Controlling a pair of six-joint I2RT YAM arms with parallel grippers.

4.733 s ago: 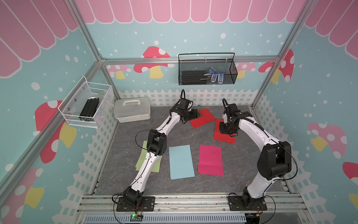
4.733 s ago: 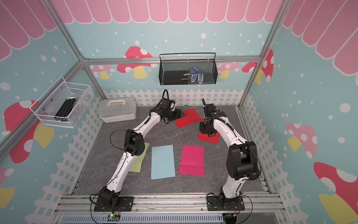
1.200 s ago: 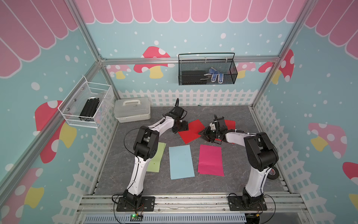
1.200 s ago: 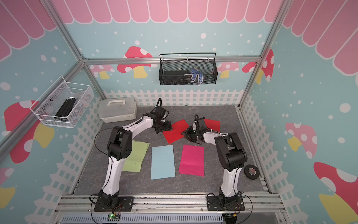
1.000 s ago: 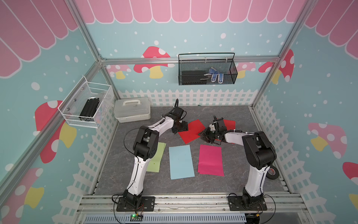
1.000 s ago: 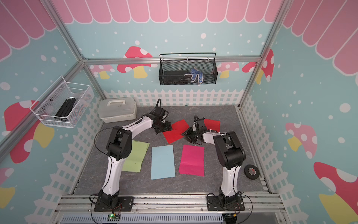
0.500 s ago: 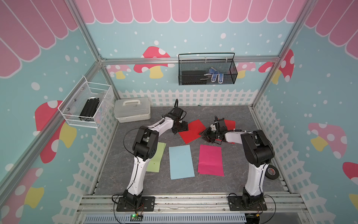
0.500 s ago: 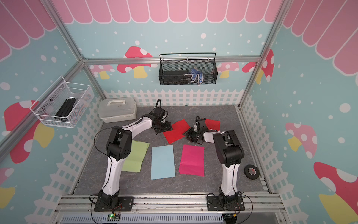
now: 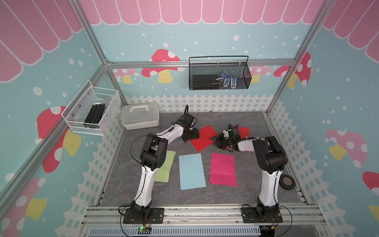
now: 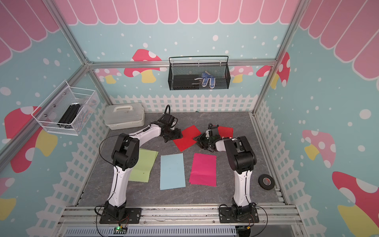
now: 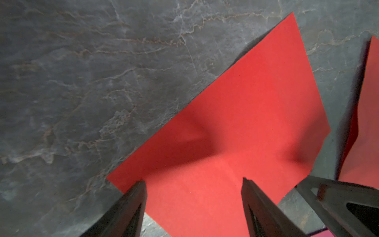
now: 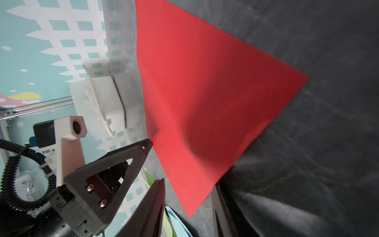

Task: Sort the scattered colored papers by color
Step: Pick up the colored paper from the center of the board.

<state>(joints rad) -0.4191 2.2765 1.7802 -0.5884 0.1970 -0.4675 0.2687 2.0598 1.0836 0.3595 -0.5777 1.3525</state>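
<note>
Slate tabletop point(image 9: 229, 120), red paper point(image 9: 202, 137) long axis diagonal

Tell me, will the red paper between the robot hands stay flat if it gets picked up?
Probably not. The red paper is a thin sheet and already humps up near the left gripper, so it would likely droop. Pushed flat, it may slide or wrinkle on the smooth grey table.

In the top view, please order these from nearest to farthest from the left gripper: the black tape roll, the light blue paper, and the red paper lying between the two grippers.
1. red paper: mid-table, its corner right at the left gripper.
2. light blue paper: front centre of the table.
3. black tape roll: far off at the front right edge.
</note>
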